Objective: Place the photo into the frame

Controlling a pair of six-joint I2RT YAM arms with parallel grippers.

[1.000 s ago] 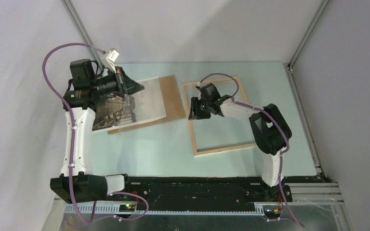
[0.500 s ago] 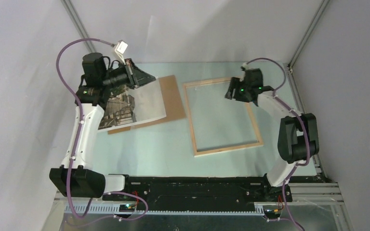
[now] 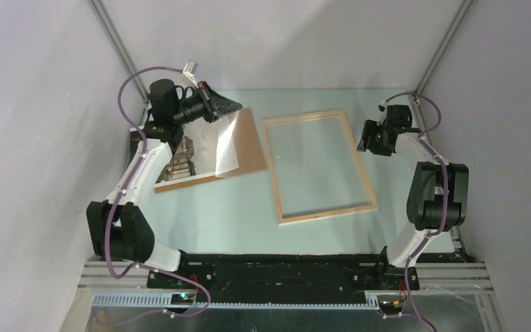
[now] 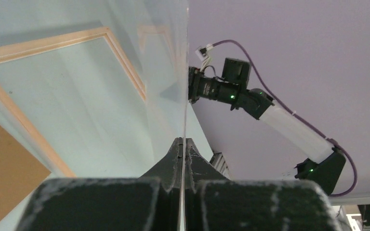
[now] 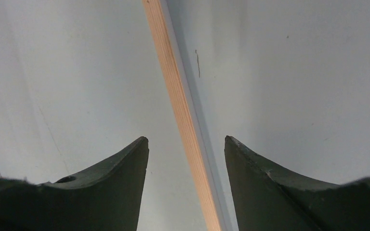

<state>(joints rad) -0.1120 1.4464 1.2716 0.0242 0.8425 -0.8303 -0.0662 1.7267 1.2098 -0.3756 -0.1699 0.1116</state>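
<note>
The photo (image 3: 207, 149) is at the far left of the desk (image 3: 214, 207). It lies flat on the brown board (image 3: 252, 145), and a separate clear sheet is held above it, pinched in the left gripper (image 4: 183, 144), whose jaws are pressed together on the sheet. The photo looks light, thin and floppy, so it will likely sag, swing or crease if dragged. A hold right at the white border seems best, keeping the pads off the picture. The frame (image 3: 328, 213) lies flat just right of the board, with the desk showing through it. The right gripper (image 5: 186, 142) hovers with jaws apart over the frame's right rail near the far corner, gripping nothing.
</note>
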